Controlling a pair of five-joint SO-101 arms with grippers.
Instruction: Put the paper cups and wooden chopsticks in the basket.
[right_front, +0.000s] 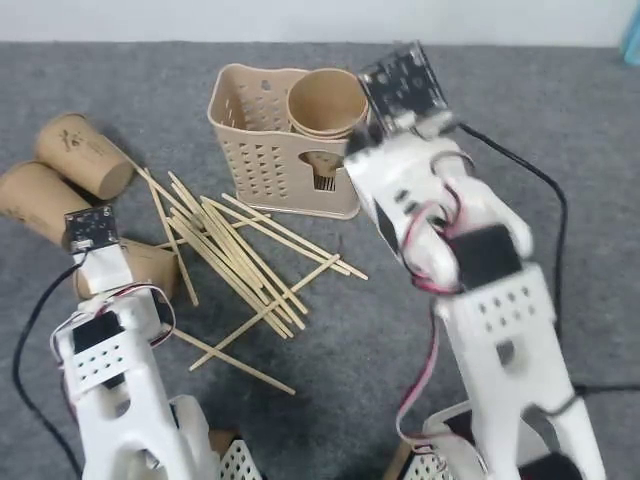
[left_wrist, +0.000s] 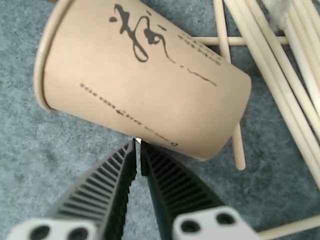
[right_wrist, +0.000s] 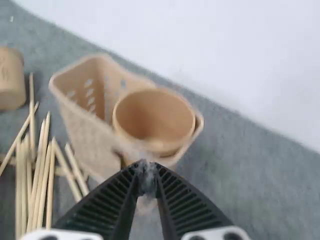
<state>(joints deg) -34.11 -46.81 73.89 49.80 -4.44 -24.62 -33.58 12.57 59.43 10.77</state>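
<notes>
Nearest, the white plastic left arm (right_front: 110, 380) stands over the grey, felt-like worktop (right_front: 330, 350). The left gripper (left_wrist: 136, 146) is closed, with its black ribbed fingers (left_wrist: 107, 187) drawn together and nothing held between them. Its tips are set just beside the side wall of a brown paper cup (left_wrist: 145, 80). This cup lies on its side, a smooth tapered cylinder with a rolled rim and dark brush-like print on its matte wall.

Beside and beyond this cup, the wooden chopsticks (right_front: 235, 255) are spread in a loose, crossing heap at the middle of the worktop. They are thin, pale, straight sticks, and at least one is tucked under the cup. A few lie apart, nearer the arms.

Farther off on the left arm's side, a second paper cup (right_front: 35, 200) and a third paper cup (right_front: 85, 150) lie on their sides just beside each other.

The right arm (right_front: 480, 280) is raised over the worktop. The right gripper (right_wrist: 145, 177) is closed on nothing, and a fleck of grey fluff is caught where its ribbed tips meet. It is held just in front of the basket (right_front: 250, 150).

The basket is of beige plastic with rounded corners, and its walls are pierced by rows of small holes. It stands upright. The nested paper cups (right_front: 325, 100) sit upright in the end nearer the right arm, mouths upward. Behind it rises a pale wall (right_front: 300, 20).
</notes>
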